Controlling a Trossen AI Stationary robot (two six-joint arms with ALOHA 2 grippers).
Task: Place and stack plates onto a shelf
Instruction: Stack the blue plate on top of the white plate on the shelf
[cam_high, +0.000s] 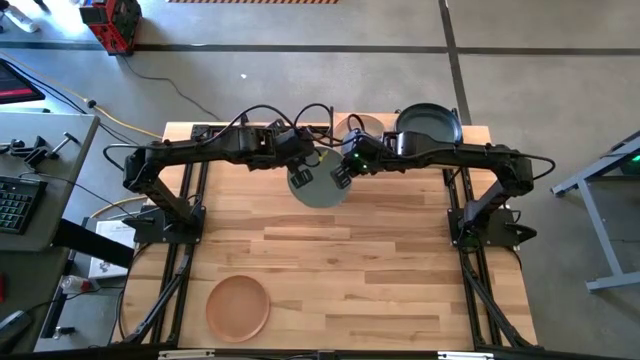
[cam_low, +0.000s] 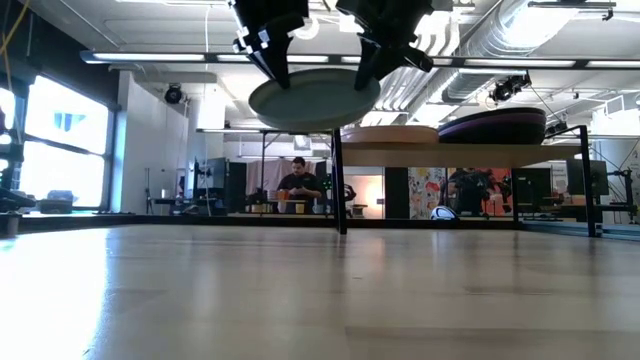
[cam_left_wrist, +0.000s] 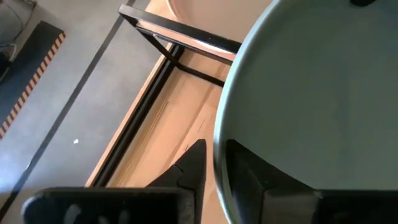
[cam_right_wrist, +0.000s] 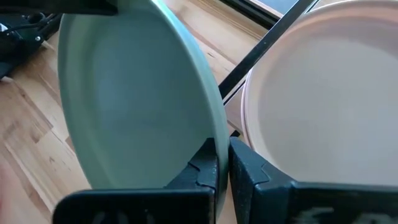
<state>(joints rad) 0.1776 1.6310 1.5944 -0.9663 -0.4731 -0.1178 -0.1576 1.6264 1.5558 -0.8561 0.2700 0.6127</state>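
The right arm holds the sage green plate (cam_high: 318, 187) in the air above the table (cam_high: 340, 260), just in front of the shelf (cam_low: 470, 148). The left tool (cam_high: 299, 178) is opening to let go of its left rim, the right tool (cam_high: 342, 178) is clamped on its right rim. A terracotta plate (cam_high: 238, 307) lies near left.

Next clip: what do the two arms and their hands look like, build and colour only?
Both arms are dark, jointed links on black frames, with loose black cables looping over the wrists. The left hand and right hand each have two flat, black, angular fingers. Small green lights glow near the right wrist.
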